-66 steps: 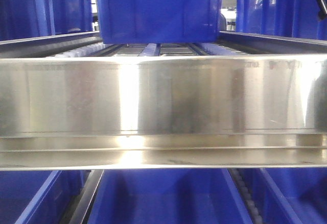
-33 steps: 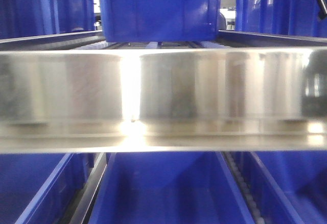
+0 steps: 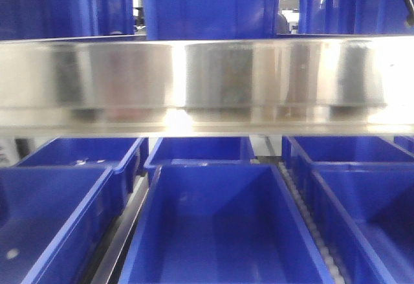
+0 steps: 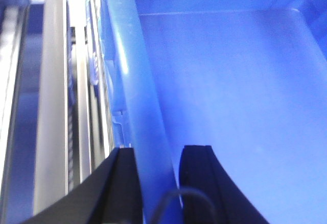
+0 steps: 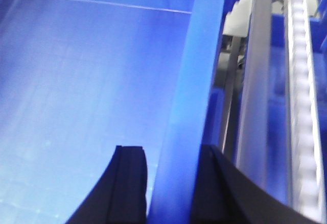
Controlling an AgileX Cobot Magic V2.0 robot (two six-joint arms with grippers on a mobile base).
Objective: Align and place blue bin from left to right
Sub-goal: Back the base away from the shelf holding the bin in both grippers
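The blue bin point(image 4: 230, 76) fills both wrist views, seen from above with its pale floor bare. My left gripper point(image 4: 157, 155) is shut on the bin's left wall point(image 4: 135, 81), one black finger outside and one inside. My right gripper point(image 5: 171, 155) is shut on the bin's right wall point(image 5: 196, 66) in the same way, over the bin's floor point(image 5: 87, 71). Neither gripper nor arm shows in the front view.
A wide steel rack beam point(image 3: 207, 80) crosses the front view. Blue bins point(image 3: 210, 12) stand on the shelf above it, and several open deep-blue bins point(image 3: 213, 226) lie below. Roller tracks point(image 5: 301, 106) and metal rails point(image 4: 53, 91) run beside the held bin's walls.
In the front view the steel beam has risen in the frame. It now hides the rollers and the lower edges of the upper-shelf bins, and the open bins below have come into view.
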